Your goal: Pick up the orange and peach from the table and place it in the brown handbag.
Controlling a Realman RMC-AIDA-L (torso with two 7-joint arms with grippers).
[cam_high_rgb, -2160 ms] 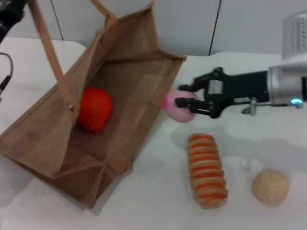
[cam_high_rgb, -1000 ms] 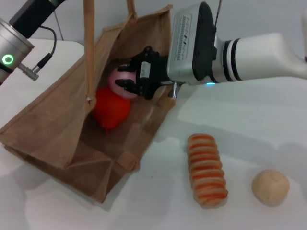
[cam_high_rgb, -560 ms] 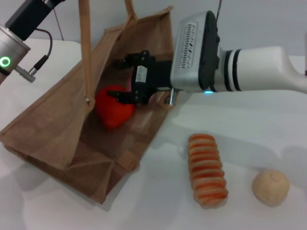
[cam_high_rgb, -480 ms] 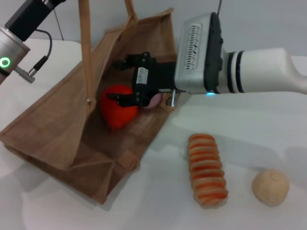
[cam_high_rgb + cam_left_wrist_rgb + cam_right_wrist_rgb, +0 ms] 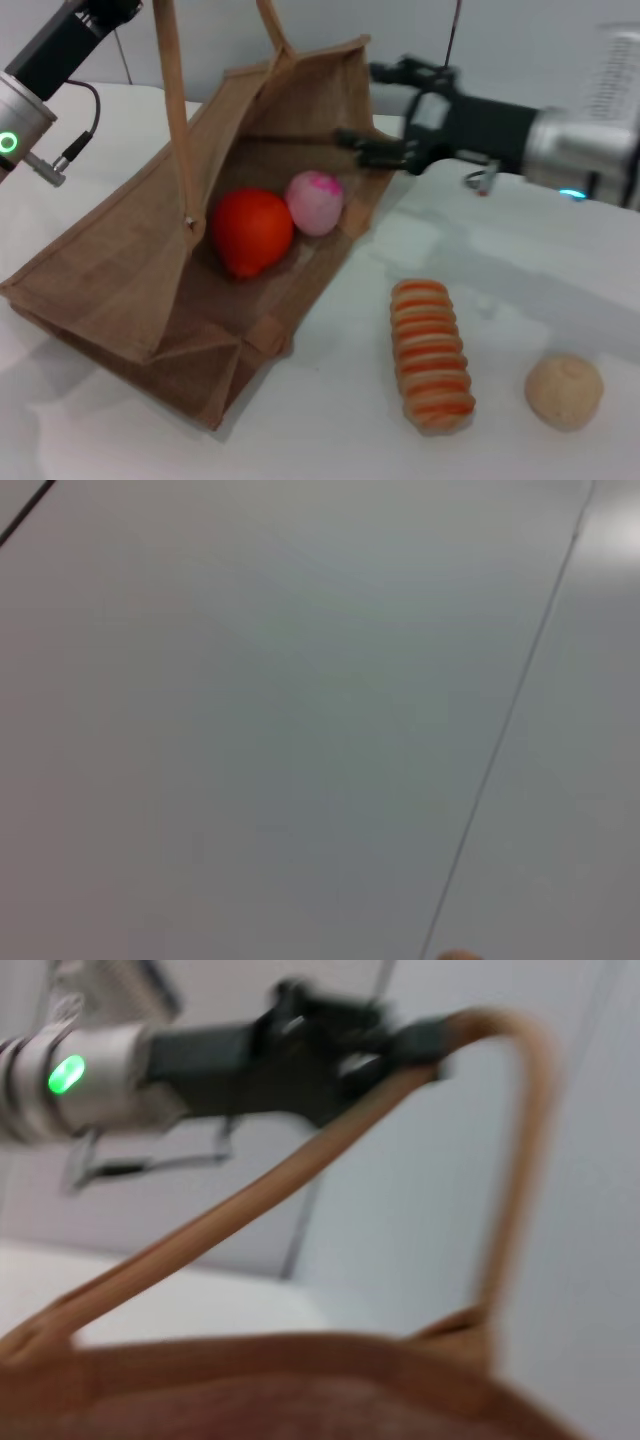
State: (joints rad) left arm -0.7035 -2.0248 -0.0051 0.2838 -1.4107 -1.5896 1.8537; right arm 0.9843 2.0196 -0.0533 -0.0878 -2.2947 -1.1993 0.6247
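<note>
The brown handbag [image 5: 120, 280] lies tilted open on the table's left. The orange [image 5: 250, 230] and the pink peach [image 5: 315, 202] rest side by side inside it, touching. My right gripper [image 5: 385, 108] is open and empty, just outside the bag's far right rim. My left arm [image 5: 40, 70] is at the upper left and holds one long handle [image 5: 170, 100] up. In the right wrist view the left gripper [image 5: 395, 1045] is shut on the handle loop [image 5: 300, 1175]. The left wrist view shows only wall.
A beige-and-orange striped roll [image 5: 432, 355] lies on the white table [image 5: 330, 420] right of the bag. A matte beige ball [image 5: 564, 391] sits at the front right. The far side of the held handle [image 5: 275, 30] rises at the bag's back.
My right gripper carried the peach into the bag, opened and let it go beside the orange. It has pulled back up and to the right, out of the bag.
</note>
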